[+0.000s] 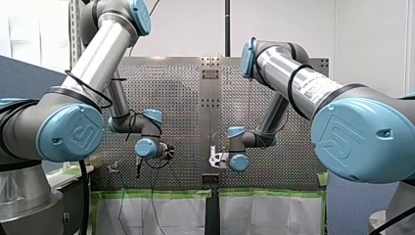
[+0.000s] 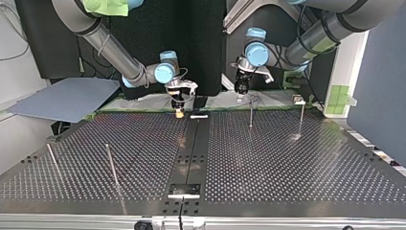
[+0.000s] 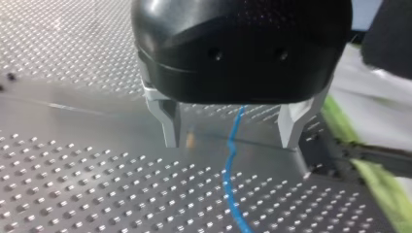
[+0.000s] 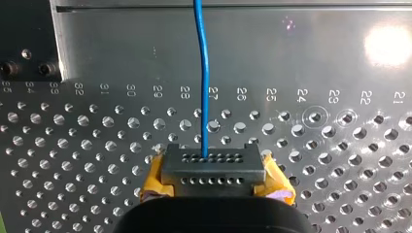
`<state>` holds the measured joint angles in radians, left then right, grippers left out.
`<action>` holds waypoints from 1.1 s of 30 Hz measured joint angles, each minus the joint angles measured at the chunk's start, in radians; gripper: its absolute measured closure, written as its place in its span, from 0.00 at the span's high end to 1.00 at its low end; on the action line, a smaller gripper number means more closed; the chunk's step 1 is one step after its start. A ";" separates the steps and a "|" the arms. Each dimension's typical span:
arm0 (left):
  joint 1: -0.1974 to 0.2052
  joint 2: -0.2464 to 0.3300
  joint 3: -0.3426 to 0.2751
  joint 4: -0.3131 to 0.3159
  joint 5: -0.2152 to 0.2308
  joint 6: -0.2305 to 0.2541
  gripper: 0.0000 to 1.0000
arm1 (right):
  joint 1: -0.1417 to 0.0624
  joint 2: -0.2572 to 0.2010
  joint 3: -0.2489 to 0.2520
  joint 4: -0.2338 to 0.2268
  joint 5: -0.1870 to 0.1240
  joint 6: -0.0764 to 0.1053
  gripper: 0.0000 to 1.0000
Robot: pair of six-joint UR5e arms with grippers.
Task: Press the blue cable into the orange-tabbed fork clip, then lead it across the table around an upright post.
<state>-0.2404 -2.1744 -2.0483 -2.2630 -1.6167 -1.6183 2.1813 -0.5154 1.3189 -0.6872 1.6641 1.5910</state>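
Now, left gripper (image 3: pixel 231 141): metal fingers (image 3: pixel 167 121) spread wide, holding nothing.
Blue cable (image 3: pixel 228 170): lies on perforated table (image 3: pixel 73 194) between them.
Right gripper (image 4: pixel 214 170): yellow pads (image 4: pixel 150 187) closed on black block, cable running down to it.

- Glaring white in one hot spot on the desk (image 4: pixel 388 46), right wrist view.
- Blurring heavily over the housing of my left claw (image 3: pixel 231 138), close against its lens.
- Lighting the top view evenly from above, faintly mirroring upright posts (image 2: pixel 251 116) in the metal.
- Glinting in a bright streak along my left arm (image 1: pixel 98 54), front view.
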 joint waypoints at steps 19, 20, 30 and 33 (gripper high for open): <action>-0.010 -0.074 0.095 -0.016 -0.069 -0.055 1.00 | -0.002 0.003 0.000 0.001 -0.002 0.000 0.00; -0.011 -0.084 0.104 -0.016 -0.074 -0.054 1.00 | -0.002 0.003 0.000 0.002 -0.002 0.000 0.00; -0.011 -0.145 0.191 -0.046 -0.116 -0.049 1.00 | -0.002 0.004 0.000 0.004 -0.004 0.000 0.00; -0.010 -0.146 0.205 -0.064 -0.121 -0.047 1.00 | -0.002 0.004 -0.001 0.003 -0.004 0.000 0.00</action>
<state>-0.2504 -2.3209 -1.8435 -2.3271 -1.7373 -1.6657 2.1789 -0.5113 1.3184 -0.6845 1.6604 1.5910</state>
